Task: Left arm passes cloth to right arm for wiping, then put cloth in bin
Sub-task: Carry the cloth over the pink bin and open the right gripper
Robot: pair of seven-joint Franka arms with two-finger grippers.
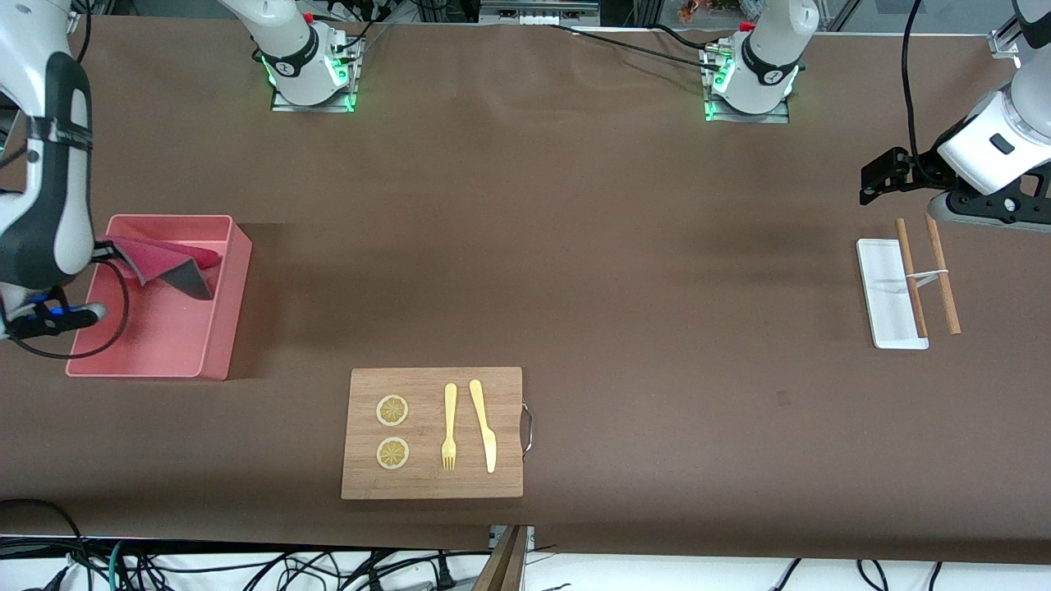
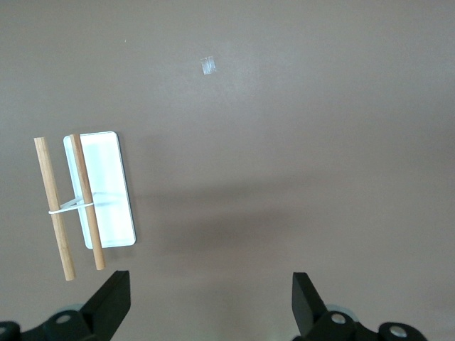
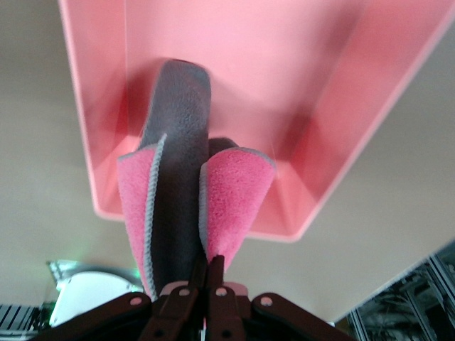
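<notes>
Both grippers set: right gripper (image 3: 207,280) clamped on cloth (image 1: 164,261), draped over bin (image 1: 222,328); left gripper (image 2: 210,302) spread wide over table, waiting

The front view looks down from high across the desk (image 1: 575,271), facing both arm bases and taking in its whole width. The left wrist view looks straight down from well above the desk onto the white tray (image 2: 103,188) and two wooden sticks (image 2: 70,207), which the front view also shows. The right wrist view sits close, looking down along the hanging cloth (image 3: 178,206) into the bin (image 3: 341,142), both shared with the front view.
</notes>
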